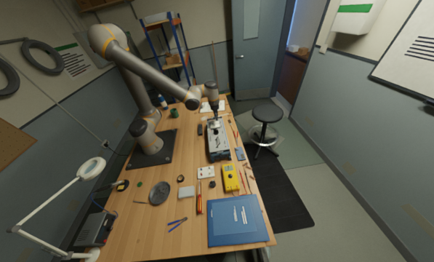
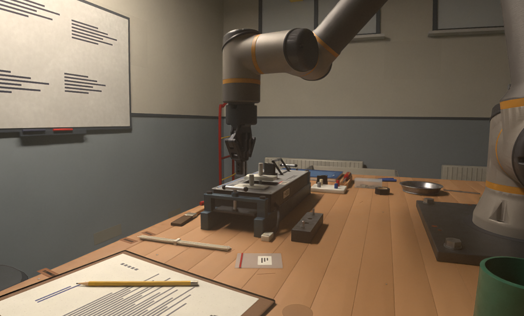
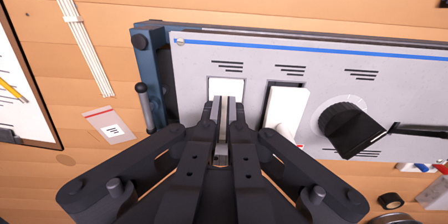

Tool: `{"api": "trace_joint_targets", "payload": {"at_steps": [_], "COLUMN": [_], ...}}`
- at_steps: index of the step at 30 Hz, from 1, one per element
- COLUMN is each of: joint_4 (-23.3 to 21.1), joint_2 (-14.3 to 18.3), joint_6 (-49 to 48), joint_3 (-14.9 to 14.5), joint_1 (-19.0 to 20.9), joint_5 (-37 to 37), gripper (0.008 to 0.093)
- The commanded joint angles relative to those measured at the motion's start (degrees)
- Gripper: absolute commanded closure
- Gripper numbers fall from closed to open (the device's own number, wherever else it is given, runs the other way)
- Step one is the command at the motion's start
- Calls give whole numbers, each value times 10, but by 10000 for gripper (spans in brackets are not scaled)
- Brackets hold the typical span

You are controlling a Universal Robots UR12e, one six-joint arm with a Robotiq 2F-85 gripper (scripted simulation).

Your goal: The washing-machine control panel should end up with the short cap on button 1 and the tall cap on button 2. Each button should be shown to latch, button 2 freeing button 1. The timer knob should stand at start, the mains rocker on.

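The short white cap (image 3: 226, 88) sits low in the button 1 opening of the grey control panel (image 3: 313, 97), which lies on a blue fixture (image 2: 256, 192) in the middle of the bench. Beside it on the right the tall white cap (image 3: 286, 110) stands proud on button 2. The black timer knob (image 3: 347, 128) is further right, its white pointer line aimed right and slightly down. The rocker is out of sight. My gripper (image 3: 223, 105) (image 2: 239, 169) (image 1: 214, 122) points straight down over the short cap, closed and empty.
Behind the panel lie a small parts board (image 2: 329, 184), a roll of tape (image 2: 382, 190) and a metal dish (image 2: 420, 187). A dark block (image 2: 307, 226) sits beside the fixture. A clipboard with a pencil (image 2: 138, 283), a white rod bundle (image 2: 185, 243) and a small bag (image 2: 259, 260) lie in front.
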Motion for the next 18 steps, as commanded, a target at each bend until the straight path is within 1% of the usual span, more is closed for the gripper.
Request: {"api": "trace_joint_targets", "payload": {"at_steps": [1,14,18], "joint_4": [1,10,25], "joint_2": [-1,-6,-17], "joint_6": [0,0,0], "joint_3": [-1,-3,-9], "joint_1": [0,0,0], "joint_5": [0,0,0], "gripper": [884,884,884]}}
